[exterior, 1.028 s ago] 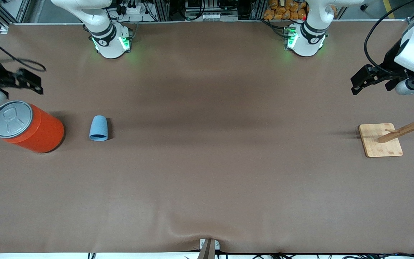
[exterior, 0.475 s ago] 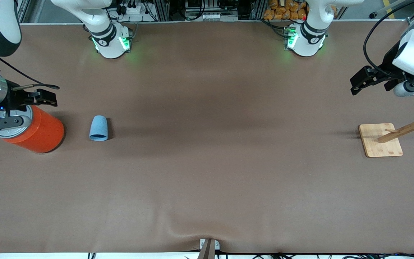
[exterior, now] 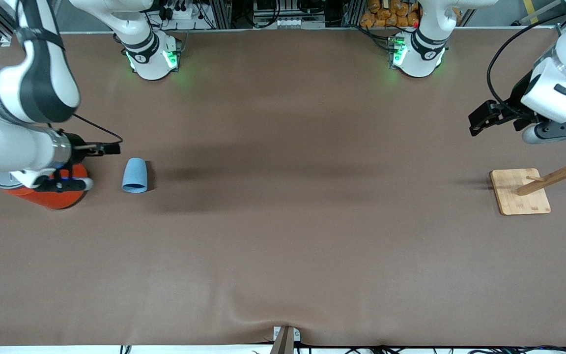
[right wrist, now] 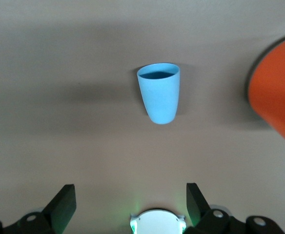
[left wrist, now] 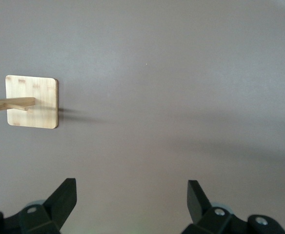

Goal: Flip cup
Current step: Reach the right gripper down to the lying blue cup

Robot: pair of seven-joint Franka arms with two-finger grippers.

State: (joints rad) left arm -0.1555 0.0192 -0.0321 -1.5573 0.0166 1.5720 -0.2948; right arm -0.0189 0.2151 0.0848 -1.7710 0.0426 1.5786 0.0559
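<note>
The light-blue cup (exterior: 134, 175) lies on its side on the brown table, toward the right arm's end, with its mouth turned toward the front camera. It also shows in the right wrist view (right wrist: 159, 95), with its dark inside visible. My right gripper (exterior: 109, 147) is open and empty, up in the air over the table between the orange can and the cup; in its wrist view (right wrist: 130, 207) the jaws stand wide apart, clear of the cup. My left gripper (exterior: 479, 123) is open and empty (left wrist: 130, 202), over bare table near the wooden stand.
A big orange can (exterior: 64, 194) stands beside the cup at the right arm's end, partly hidden under the right arm; its edge shows in the right wrist view (right wrist: 279, 97). A wooden peg stand on a square base (exterior: 519, 192) (left wrist: 32, 101) sits at the left arm's end.
My right arm has swung in from the table's end, over the orange can, toward the cup. My left gripper has drifted slightly toward the table's middle. The cup has not moved.
</note>
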